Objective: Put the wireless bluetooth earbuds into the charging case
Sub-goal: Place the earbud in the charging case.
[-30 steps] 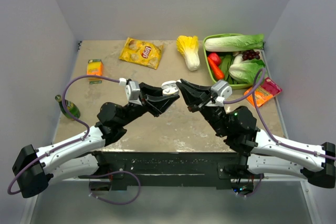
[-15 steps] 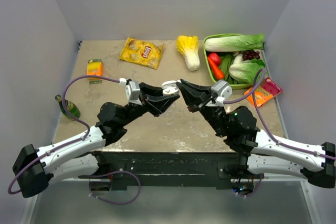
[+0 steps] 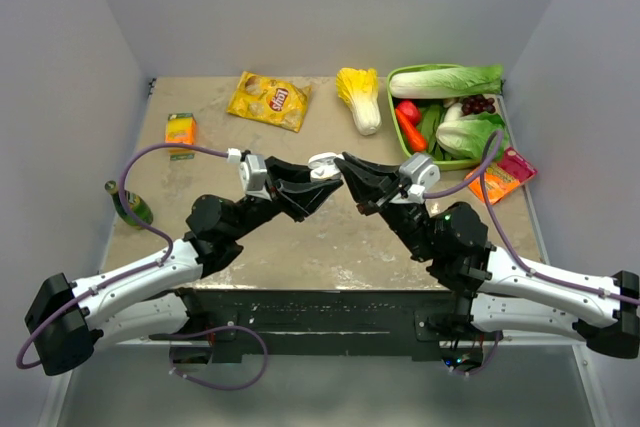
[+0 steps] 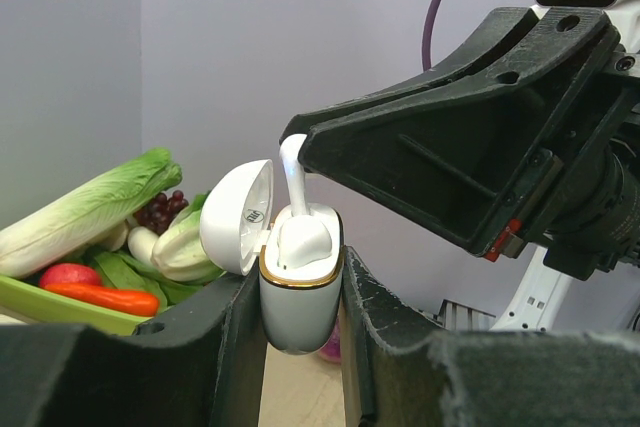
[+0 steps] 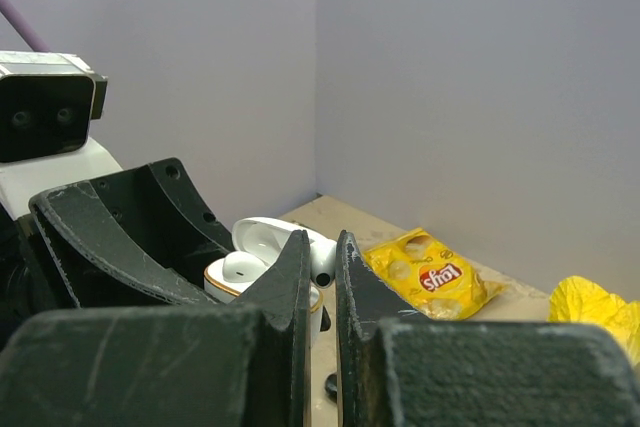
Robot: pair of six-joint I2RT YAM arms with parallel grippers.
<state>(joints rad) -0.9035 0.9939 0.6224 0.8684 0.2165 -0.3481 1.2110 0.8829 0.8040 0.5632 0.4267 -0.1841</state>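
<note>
Left wrist view: my left claw (image 4: 297, 285) is clamping the open charging case (image 4: 296, 312) upright, and my right claw (image 4: 298, 144) is pinching a white earbud (image 4: 293, 182) by its stem, the bud's head sitting in the case.

We see the charging case (image 4: 298, 297) off the bench, upright above its middle, clamped by its sides in the left gripper (image 3: 322, 179). It is white and glossy with a gold rim, and its lid (image 4: 235, 217) is swung open to one side. One white earbud (image 4: 296, 217) stands in the case's mouth, body down in the well and stem pointing up. The stem's top is pinched at the tip of the right gripper (image 3: 343, 162). We cannot make out any other buds.
</note>
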